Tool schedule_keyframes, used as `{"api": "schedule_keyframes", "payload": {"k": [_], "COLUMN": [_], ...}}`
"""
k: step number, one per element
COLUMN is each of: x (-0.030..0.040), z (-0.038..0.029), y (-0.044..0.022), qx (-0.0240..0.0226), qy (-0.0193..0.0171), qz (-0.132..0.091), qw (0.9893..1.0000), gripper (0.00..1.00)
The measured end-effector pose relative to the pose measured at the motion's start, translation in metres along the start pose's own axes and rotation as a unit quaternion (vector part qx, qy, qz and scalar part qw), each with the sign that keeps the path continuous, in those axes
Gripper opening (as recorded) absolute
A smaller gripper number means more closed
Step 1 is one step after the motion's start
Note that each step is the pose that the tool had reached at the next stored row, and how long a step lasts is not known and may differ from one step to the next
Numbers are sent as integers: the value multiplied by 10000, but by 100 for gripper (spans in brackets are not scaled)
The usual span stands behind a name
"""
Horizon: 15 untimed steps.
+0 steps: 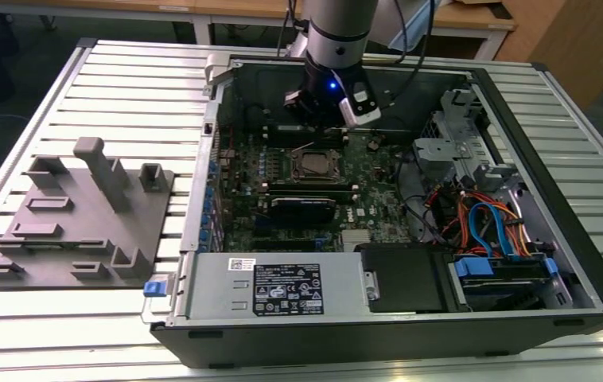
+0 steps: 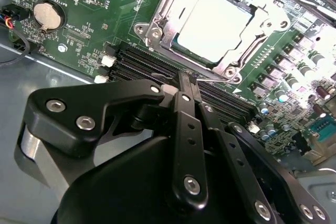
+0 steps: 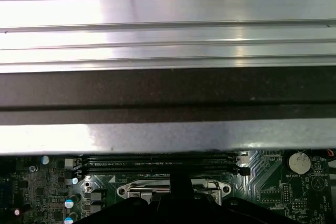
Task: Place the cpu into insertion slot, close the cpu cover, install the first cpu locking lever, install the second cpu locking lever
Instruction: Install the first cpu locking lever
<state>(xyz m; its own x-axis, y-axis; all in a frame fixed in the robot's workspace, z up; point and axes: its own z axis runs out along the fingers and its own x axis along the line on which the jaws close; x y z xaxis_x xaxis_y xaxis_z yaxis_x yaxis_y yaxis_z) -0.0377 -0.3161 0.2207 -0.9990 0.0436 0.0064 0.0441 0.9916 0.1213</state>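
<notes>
Hovering beside one closed cpu cover, one gripper clenched, one cpu showing through its window.

**Green board, silver centre**

We see the motherboard in deep green, veined with fine pale traces. On it the cpu is plain silver-grey, framed by the brighter silver cpu cover. The motherboard's memory slots are black and its coin battery is silver. Above the motherboard the gripper is matt black. Beside the motherboard run blue and orange cables. Farther from the motherboard, the table is pale silver with ribbed stripes.
</notes>
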Motion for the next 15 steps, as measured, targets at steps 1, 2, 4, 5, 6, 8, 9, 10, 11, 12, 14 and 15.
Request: {"api": "schedule_keyframes", "payload": {"k": [1, 2, 4, 5, 6, 8, 9, 10, 11, 12, 14, 15], "x": [0, 0, -1, -1, -1, -2, -4, -8, -12, -16, -32, -34], "z": [1, 2, 2, 2, 3, 4, 5, 7, 8, 11, 25, 28], "y": [0, 0, 0, 0, 0, 0, 0, 0, 0, 0, -1, -2], "qx": [-1, -1, -1, -1, -1, -1, -1, -2, -1, -2, -3, -3], "qy": [0, -1, 0, 0, -1, -1, -1, -1, -1, -2, -1, -1], "qz": [-1, -1, -1, -1, 0, 3, 5, 6, 6, 7, 7, 7], "qw": [10000, 10000, 10000, 10000, 10000, 10000, 10000, 10000, 10000, 10000, 10000, 10000], "gripper": [11, 11, 11, 11, 11, 11, 11, 11, 11, 11, 11, 11]}}
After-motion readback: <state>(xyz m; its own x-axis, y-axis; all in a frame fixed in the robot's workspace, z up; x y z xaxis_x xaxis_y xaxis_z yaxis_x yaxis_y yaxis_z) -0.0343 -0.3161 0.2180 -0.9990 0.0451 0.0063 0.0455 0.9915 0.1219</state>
